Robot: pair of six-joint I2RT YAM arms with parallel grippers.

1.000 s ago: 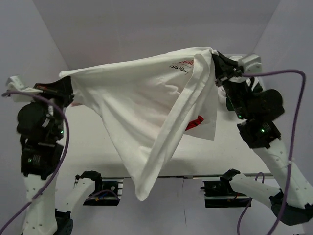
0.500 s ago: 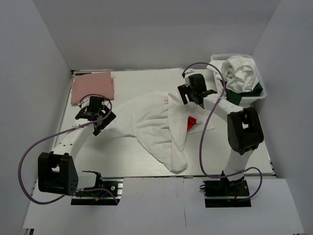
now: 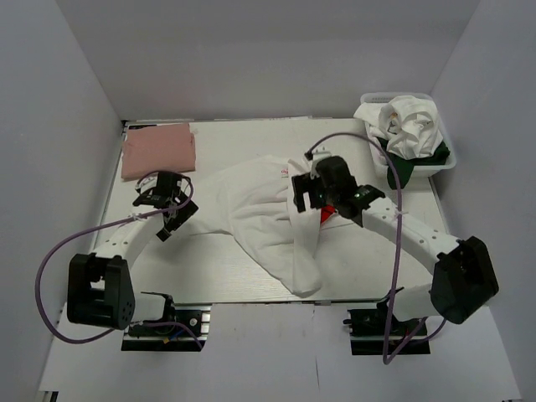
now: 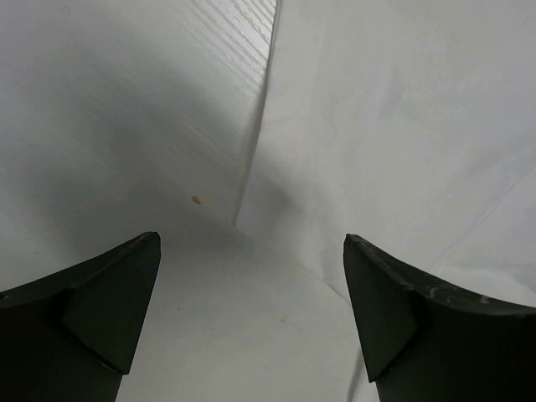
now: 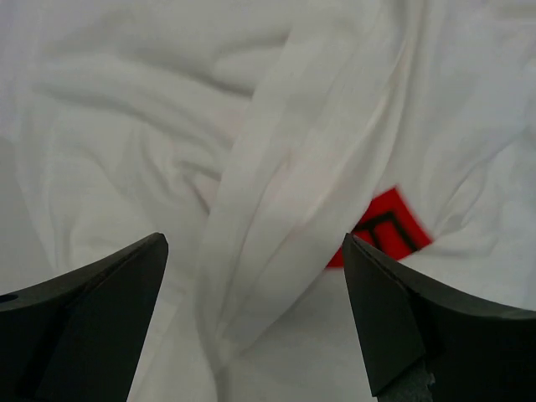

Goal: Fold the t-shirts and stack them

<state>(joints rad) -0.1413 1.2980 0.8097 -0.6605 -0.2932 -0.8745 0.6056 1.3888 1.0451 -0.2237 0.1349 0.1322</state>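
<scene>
While both arms reach out over it, the pale wood-grain table [image 3: 209,268] carries everything in the scene. Across its middle sprawls the large white t-shirt [image 3: 260,209], unfolded and rumpled. A long twisted fold of it runs down toward the near edge, and a sleeve-like part stretches to the left. At the far right corner stands the white mesh basket [image 3: 423,171], well apart from the sprawled shirt. A crumpled white tee [image 3: 408,126] is heaped in it, with a dark green tee [image 3: 435,153] under that, spilling over the basket's near side. At the far left corner the salmon-pink t-shirt [image 3: 159,149] lies folded into a neat rectangle, flat on the table.

The right gripper [image 3: 310,194] hangs over the middle of the large shirt, its jaws spread wide and holding nothing. Its wrist view shows wrinkled cloth [image 5: 167,126] between the two dark fingers. The left gripper [image 3: 180,209] hovers at the shirt's left edge, jaws likewise spread and empty. In its wrist view the cloth's edge [image 4: 402,126] lies to the right and bare table to the left.

Just beside the right gripper, a corner of the red print [image 3: 328,211] peeks out from under a fold, with black lettering showing on it in the wrist view [image 5: 381,226].
</scene>
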